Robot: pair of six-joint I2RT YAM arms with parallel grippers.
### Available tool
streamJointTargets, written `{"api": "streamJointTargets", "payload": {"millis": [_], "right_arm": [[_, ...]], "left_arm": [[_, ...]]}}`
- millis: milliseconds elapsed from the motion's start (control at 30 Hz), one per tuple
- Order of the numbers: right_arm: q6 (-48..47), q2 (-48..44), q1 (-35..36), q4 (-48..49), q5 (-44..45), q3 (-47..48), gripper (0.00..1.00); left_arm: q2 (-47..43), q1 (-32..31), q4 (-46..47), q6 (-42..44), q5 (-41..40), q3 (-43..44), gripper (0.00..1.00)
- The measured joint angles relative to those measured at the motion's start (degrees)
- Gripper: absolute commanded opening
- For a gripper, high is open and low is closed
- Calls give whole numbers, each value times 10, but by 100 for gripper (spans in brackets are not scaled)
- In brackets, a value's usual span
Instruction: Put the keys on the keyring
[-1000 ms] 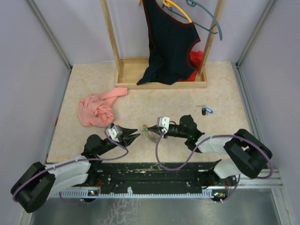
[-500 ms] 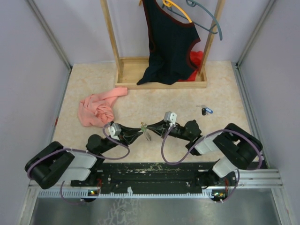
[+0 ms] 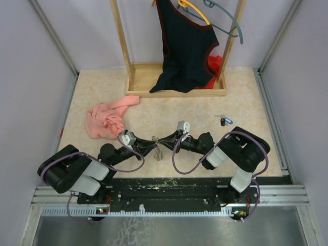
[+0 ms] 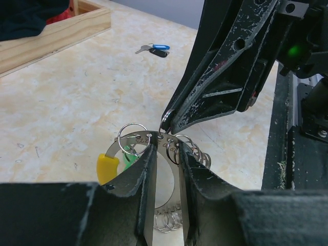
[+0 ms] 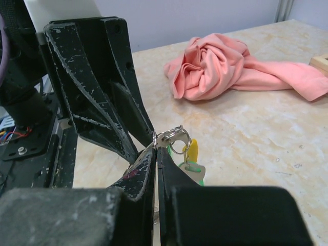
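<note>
Both arms meet just inside the middle of the counter's (image 3: 169, 107) near edge, with the keyring (image 4: 134, 136) held off the surface between them. The left tool (image 4: 165, 149) has its fingers slightly apart, open in front of the flat silver part of the bunch. A yellow piece (image 4: 106, 168) and a green-headed key (image 4: 130, 155) hang beside them. The right tool (image 5: 155, 148) has its fingers pressed together, pinching a small wire loop at the top of the bunch. The blue and black keys (image 3: 224, 121) lie toward the right edge, well apart from it. A pink cloth (image 3: 106, 118) lies toward the left edge.
</note>
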Motion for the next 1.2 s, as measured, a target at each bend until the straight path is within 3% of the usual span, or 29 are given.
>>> {"api": "streamJointTargets", "payload": {"millis": [333, 633, 833, 1200], "right_arm": [[7, 18, 0, 1, 11, 16, 0], [-7, 21, -1, 0, -17, 24, 0], [-11, 22, -21, 0, -100, 31, 0], [-11, 22, -23, 0, -140, 31, 0]], "left_arm": [[16, 12, 3, -5, -3, 8, 29], [5, 36, 2, -3, 45, 4, 32], [-20, 60, 0, -3, 77, -8, 36], [-119, 67, -19, 45, 95, -10, 40]]}}
